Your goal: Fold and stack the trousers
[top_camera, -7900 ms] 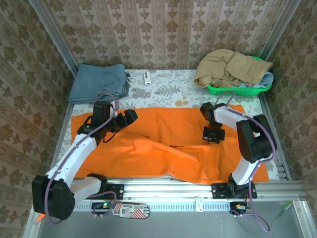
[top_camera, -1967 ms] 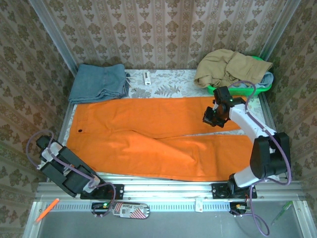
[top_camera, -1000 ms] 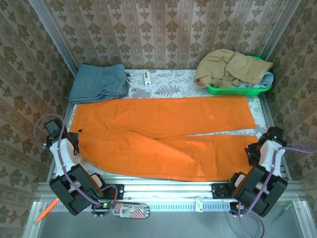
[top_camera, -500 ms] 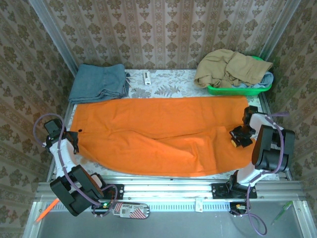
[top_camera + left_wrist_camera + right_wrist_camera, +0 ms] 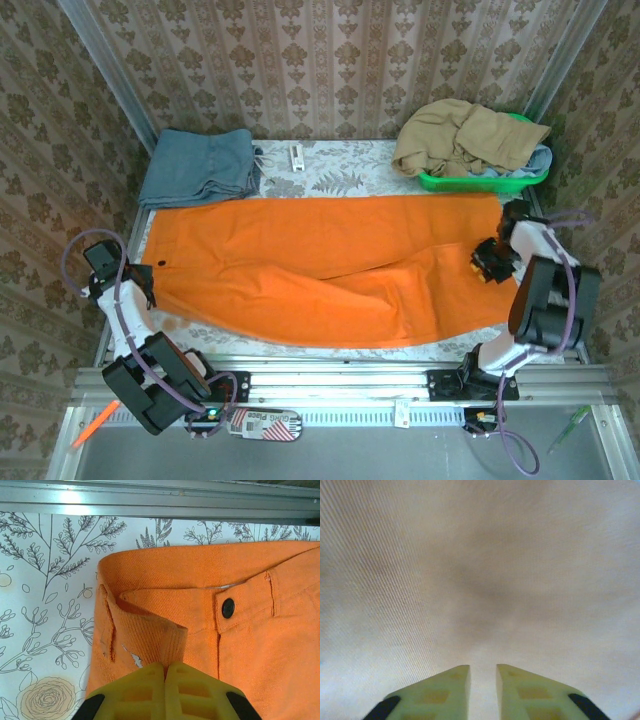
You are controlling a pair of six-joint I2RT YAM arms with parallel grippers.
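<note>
Clamping a raised fold of the waistband, the left pincer (image 5: 164,666) has its yellow fingers (image 5: 140,690) pressed tight together, with orange cloth bunched up just ahead of their tips. A dark button (image 5: 228,608) sits just right of that fold, and a belt loop (image 5: 271,592) lies further right on the band. Beyond the waistband, the leaf-printed worktop (image 5: 45,580) runs up to a metal rail (image 5: 160,497).

The right pincer (image 5: 487,264) is moving over the leg ends at the right side of the worktop. In its wrist view the two fingers (image 5: 450,682) stand a little apart, with a narrow gap between them, and pale blurred cloth (image 5: 480,570) lies close behind. Whether any cloth is nipped between them cannot be told.

The trousers (image 5: 320,250) lie spread flat across the middle of the worktop, with the waist at the left and the legs reaching right. The far leg runs straight. The near leg angles up toward it and overlaps it near the right pincer.

At the far left corner, a folded blue-grey garment (image 5: 197,167) lies just beyond the waist. At the far right, a green basket (image 5: 480,183) holds a crumpled tan garment (image 5: 465,137). Between them lies a small white object (image 5: 296,157).
</note>
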